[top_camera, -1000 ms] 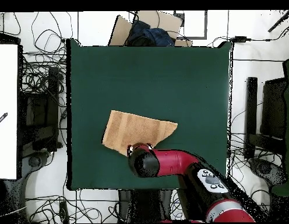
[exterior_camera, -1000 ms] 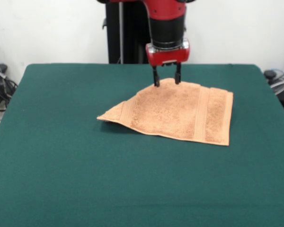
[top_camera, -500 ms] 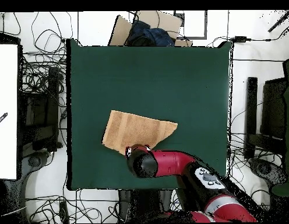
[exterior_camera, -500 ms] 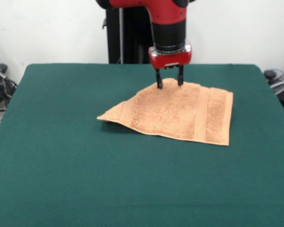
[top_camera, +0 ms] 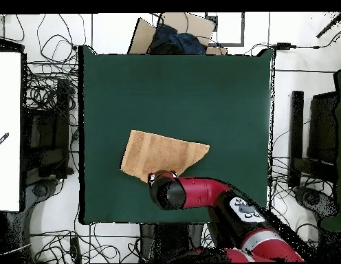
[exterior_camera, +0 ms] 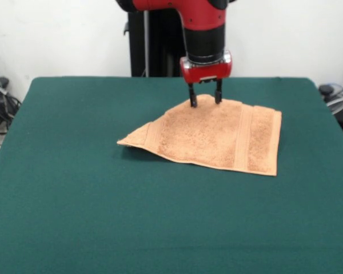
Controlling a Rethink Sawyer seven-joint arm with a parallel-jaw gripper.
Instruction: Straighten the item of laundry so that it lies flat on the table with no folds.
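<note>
- The table (exterior_camera: 74, 188) carries the towel (exterior_camera: 217, 137) right of its centre, nearer the far edge than the near one.
- The towel's left part tapers to a folded point (exterior_camera: 126, 141), slightly raised off the cloth top; two woven bands (exterior_camera: 243, 137) run across its right part.
- The gripper (exterior_camera: 205, 101) stands upright at the towel's far edge, its two fingers (exterior_camera: 192, 98) spread apart, tips a little above the terry, gripping nothing.

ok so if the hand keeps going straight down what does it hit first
Most likely the towel: the open hand points down over its far edge, fingertips a little above the cloth, with the table underneath.
</note>
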